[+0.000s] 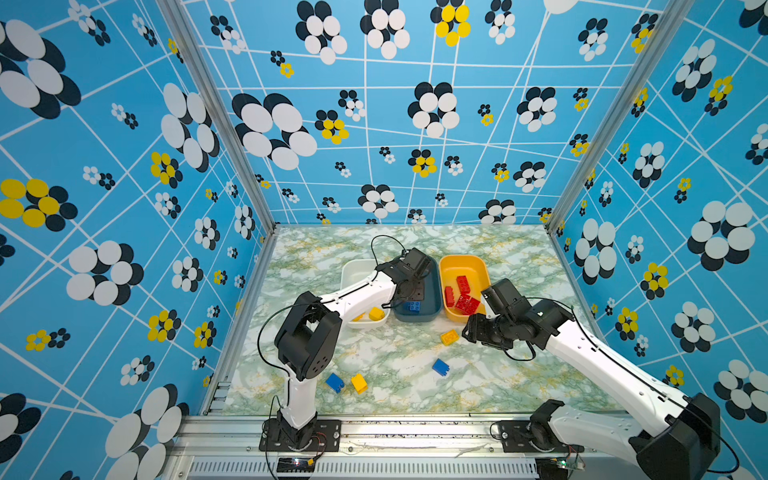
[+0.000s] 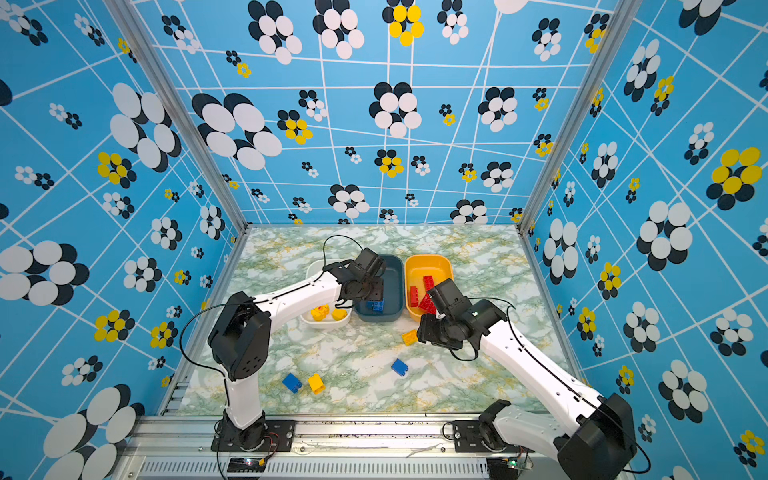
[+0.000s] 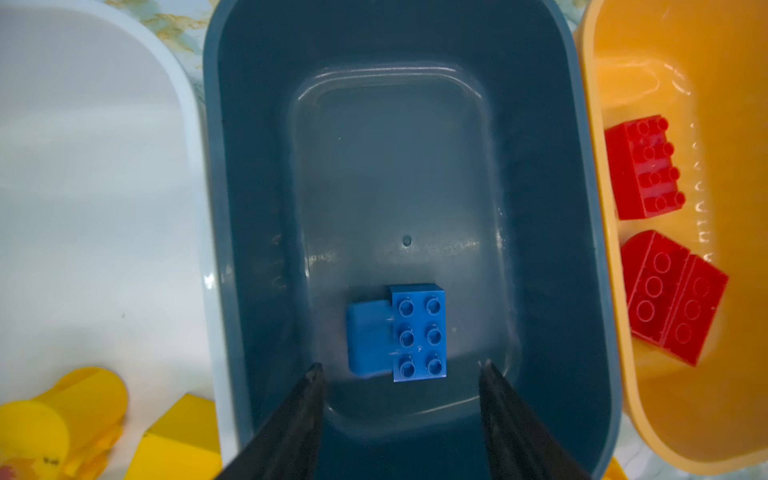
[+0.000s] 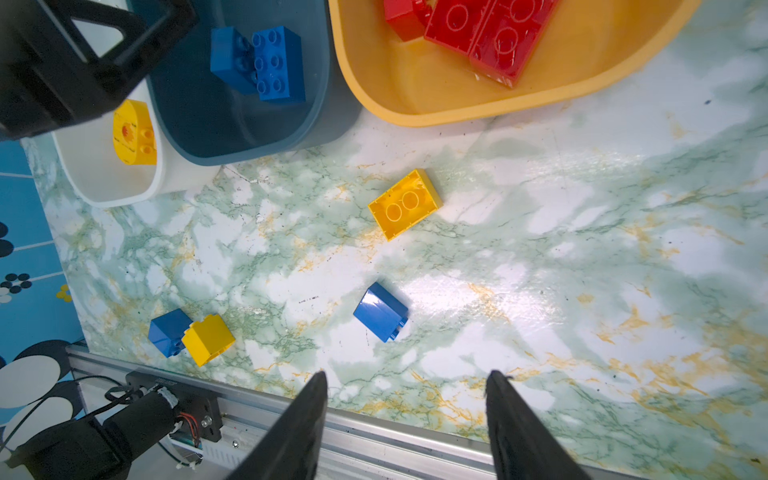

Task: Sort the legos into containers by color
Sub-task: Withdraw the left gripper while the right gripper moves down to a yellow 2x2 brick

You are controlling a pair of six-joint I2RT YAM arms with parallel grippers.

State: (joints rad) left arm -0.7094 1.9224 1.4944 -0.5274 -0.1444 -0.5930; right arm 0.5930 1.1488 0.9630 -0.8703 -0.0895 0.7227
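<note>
1. Legos: blue bricks [image 3: 417, 332] lay in the slate tub [image 3: 249, 208], red bricks [image 1: 463, 293] in the orange tub [image 1: 461, 262], four loose bricks [image 4: 380, 311] on the table [image 4: 582, 249].
2. Left gripper [image 3: 400, 365] hung wide, empty, over the blue bricks.
3. Right gripper [image 4: 407, 374] gaped empty above the table.

The bench [image 1: 395, 390] has a glossy marble-look surface, white veined in green and ochre, and it gleams under the light in the right wrist view. Three walls enclose it: a back wall [image 1: 374, 124], a left wall [image 1: 83, 208] and a right wall [image 1: 685, 216]. All are bright blue, crossed by thin white lines and strewn with flowers made of white, black and yellow ovals. A left post [image 1: 216, 112] and a right post [image 1: 615, 112] of aluminium rise from the back corners. Along the bench's near edge runs an aluminium rail [image 1: 415, 432], with a slotted strip [image 1: 361, 468] just below it.
</note>
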